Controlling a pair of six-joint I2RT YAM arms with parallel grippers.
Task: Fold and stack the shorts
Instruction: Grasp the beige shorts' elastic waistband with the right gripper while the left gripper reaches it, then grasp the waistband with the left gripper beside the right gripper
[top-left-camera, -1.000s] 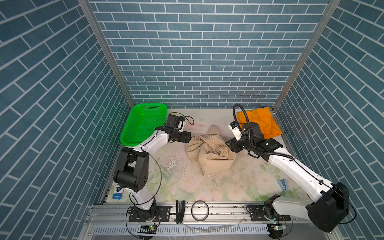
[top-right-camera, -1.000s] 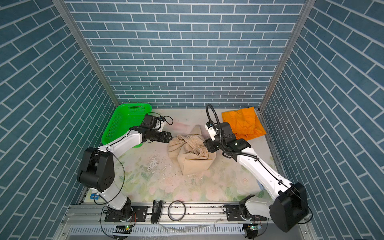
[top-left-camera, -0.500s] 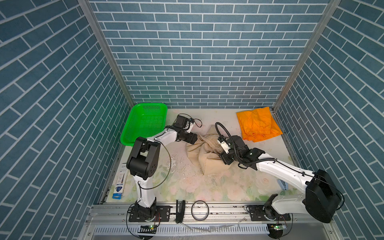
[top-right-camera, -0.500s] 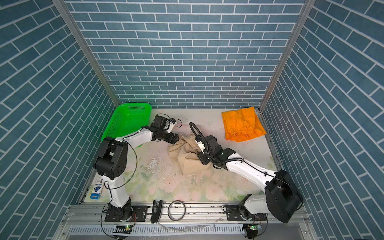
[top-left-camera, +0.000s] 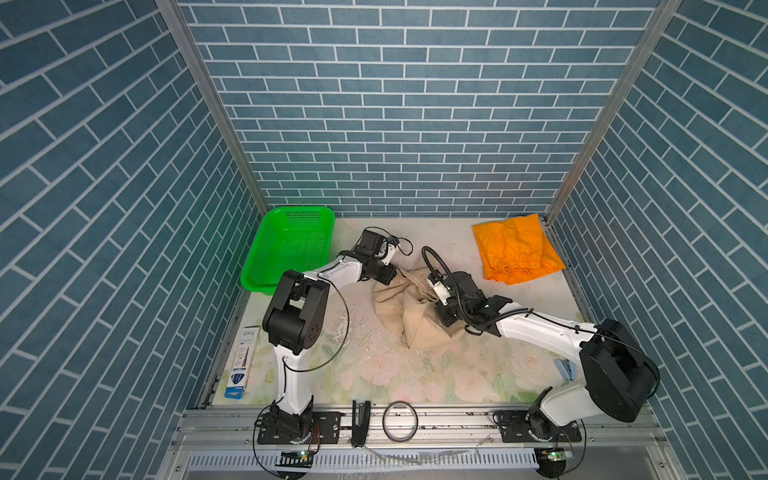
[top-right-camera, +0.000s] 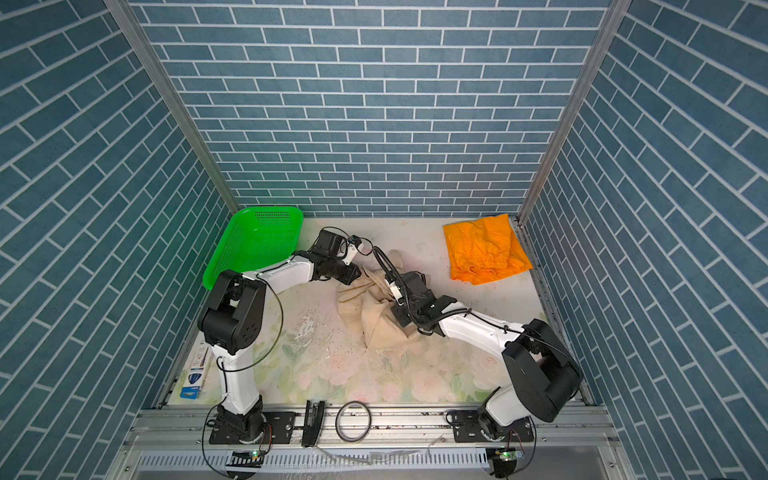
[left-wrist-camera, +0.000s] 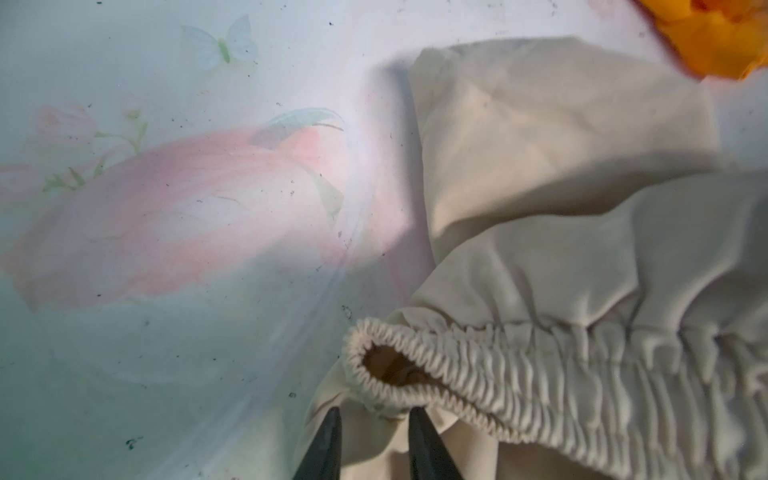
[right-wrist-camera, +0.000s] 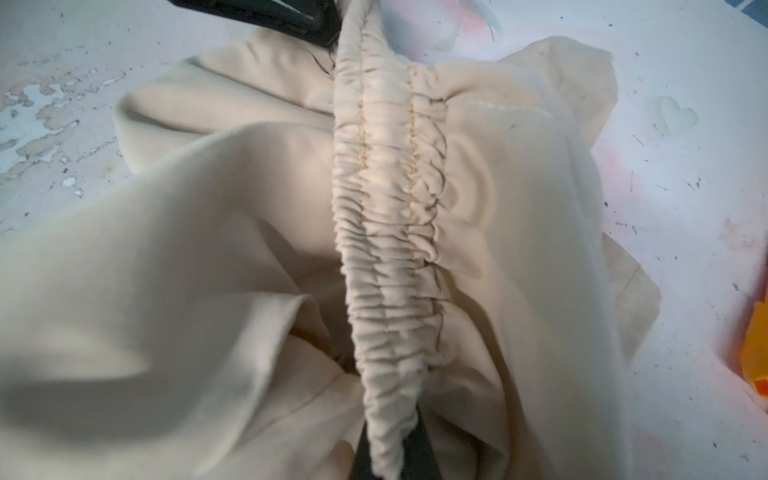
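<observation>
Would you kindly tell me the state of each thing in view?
beige shorts: crumpled, unfolded, waistband lying between both pincers.
orange shorts: roughly folded, lying apart, untouched.
basket: upright, empty.
left pincer: partly open, closing on the beige waistband.
right pincer: shut on the beige waistband.

Left arm (top-left-camera: 332, 270): base at 7 o'clock in both top views, lower link upright, elbow raised, forearm reaching toward 1 o'clock. Left pincer (left-wrist-camera: 376, 428): low, fingers (left-wrist-camera: 328, 440) drawn close together, closing on one end of the waistband of the beige shorts (top-left-camera: 415, 328).

Right arm (top-left-camera: 540, 332): base at 5 o'clock, shoulder bulked low, forearm stretched flat toward 10 o'clock, cable looped above the wrist. Right pincer (right-wrist-camera: 388, 457): clamped on the opposite end of that waistband. The two pincers face each other, near but apart.
</observation>
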